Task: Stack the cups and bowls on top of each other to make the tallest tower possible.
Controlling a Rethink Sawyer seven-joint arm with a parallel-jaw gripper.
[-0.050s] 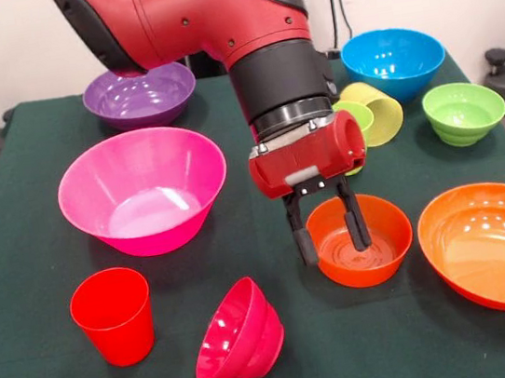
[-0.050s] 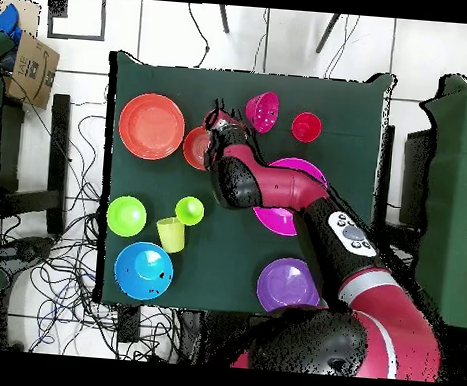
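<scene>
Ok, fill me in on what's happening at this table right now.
The robot's hand is above the small orange bowl, fingers open. Nothing is stacked yet: the large pink bowl, red cup, purple bowl, blue bowl, ribbed green bowl and large orange bowl each sit alone on the green cloth. The magenta bowl lies tipped on its side, and the pale yellow cup lies on its side beside the lime green cup.
</scene>
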